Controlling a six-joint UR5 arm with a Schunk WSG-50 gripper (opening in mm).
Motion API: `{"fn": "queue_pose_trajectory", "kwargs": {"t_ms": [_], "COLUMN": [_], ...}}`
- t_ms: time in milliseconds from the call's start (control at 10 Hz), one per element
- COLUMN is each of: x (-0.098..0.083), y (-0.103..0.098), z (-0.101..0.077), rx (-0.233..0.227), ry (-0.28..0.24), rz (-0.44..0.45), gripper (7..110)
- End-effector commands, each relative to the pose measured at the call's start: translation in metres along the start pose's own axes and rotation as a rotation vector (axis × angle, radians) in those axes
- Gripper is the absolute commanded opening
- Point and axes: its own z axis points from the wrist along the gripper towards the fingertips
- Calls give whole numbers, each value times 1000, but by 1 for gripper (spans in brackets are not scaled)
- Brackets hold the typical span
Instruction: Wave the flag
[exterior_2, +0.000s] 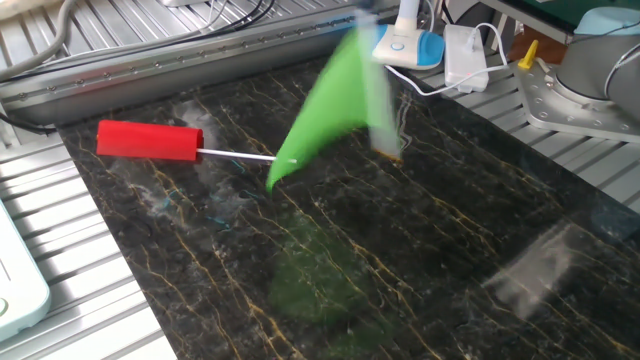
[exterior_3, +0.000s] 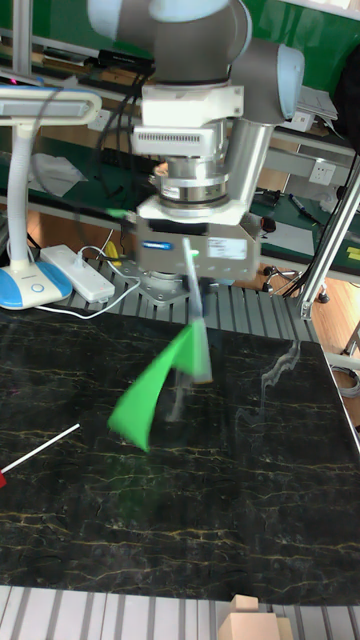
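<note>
One green flag (exterior_2: 325, 105) blurred above the red flag (exterior_2: 150, 140).
Gripper (exterior_3: 193, 290) clamps its stick; a low swing might strike the red flag.

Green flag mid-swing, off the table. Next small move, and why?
Probably keep swinging it the same way, to the right. The green flag hangs blurred from the gripper, its cloth trailing toward the red rolled flag, which lies flat on the dark table. The flag looks clear of the table in both views, so carrying on should keep the wave going without touching anything.
</note>
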Motion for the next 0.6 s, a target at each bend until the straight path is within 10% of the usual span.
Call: {"fn": "queue_pose_trajectory", "kwargs": {"t_ms": [0,200,500], "x": [46,59,66], "y": [145,188,214], "z": [-59,-88,-113], "rx": [-579,-740,-848], "ry": [257,337,393], "rz": [258,278,290], "gripper": [7,7,7]}}
